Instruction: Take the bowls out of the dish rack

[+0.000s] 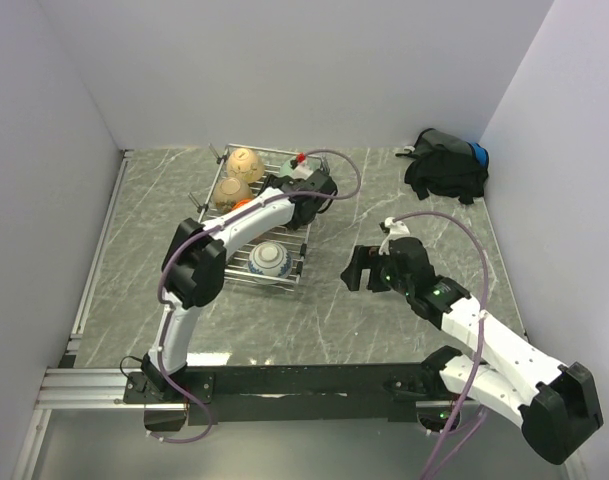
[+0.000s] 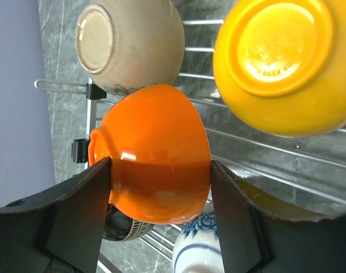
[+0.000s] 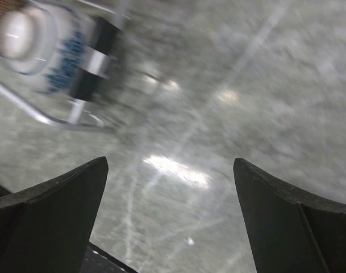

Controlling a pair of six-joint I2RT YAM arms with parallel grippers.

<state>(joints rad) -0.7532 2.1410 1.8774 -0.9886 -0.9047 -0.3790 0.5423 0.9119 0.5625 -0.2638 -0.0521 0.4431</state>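
The dish rack (image 1: 295, 281) stands left of centre on the grey table. My left gripper (image 1: 249, 205) is shut on an orange bowl (image 2: 155, 153), one finger on each side of it, above a dark brown patterned bowl (image 2: 119, 227) and a white bowl with blue pattern (image 2: 198, 244). A tan bowl (image 2: 130, 42) and a yellow-orange bowl (image 2: 283, 62) lie bottom-up in the rack beyond. The top view shows two tan bowls (image 1: 245, 160) at the rack's far end and the white-blue bowl (image 1: 268, 262) at its near end. My right gripper (image 1: 362, 270) is open and empty over bare table, right of the rack.
A black bag (image 1: 446, 165) lies at the back right by the wall. White walls close in the table on the left, back and right. The right wrist view is blurred and shows the rack's corner (image 3: 53, 119) and the white-blue bowl (image 3: 36, 45) at upper left.
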